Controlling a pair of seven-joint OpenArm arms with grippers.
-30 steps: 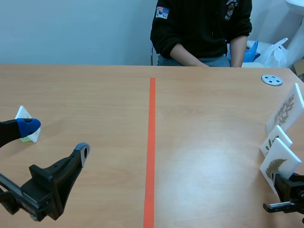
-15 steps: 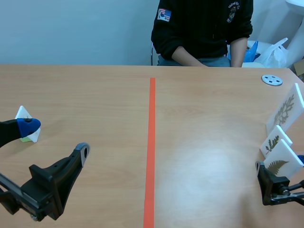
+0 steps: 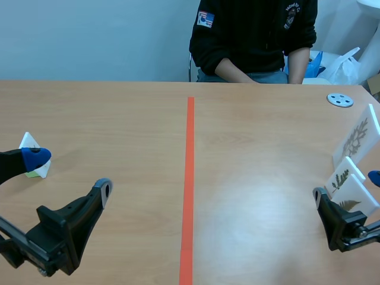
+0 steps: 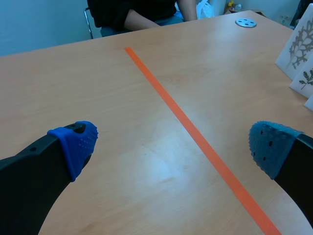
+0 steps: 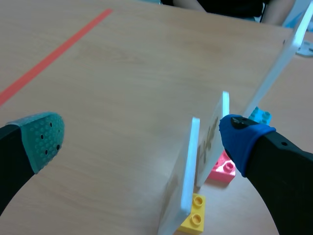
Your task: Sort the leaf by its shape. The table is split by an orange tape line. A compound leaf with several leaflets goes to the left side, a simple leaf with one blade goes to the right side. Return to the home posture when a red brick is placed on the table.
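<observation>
Left tool (image 4: 172, 146) spread wide above the worktop (image 4: 98, 88), blue dotted pads (image 4: 73, 144) well apart. Orange tape line (image 4: 195, 137) passes between the fingers toward the far edge. White leaf cards (image 4: 299, 44) stand beyond the right finger. Grey disc (image 4: 245, 22) near the far edge. Person (image 4: 132, 12) in a dark top sits across.

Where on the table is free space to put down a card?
The table is bare on both sides of the orange tape line. The right edge is crowded: three leaf cards stand there, with the right hand around the nearest.
</observation>
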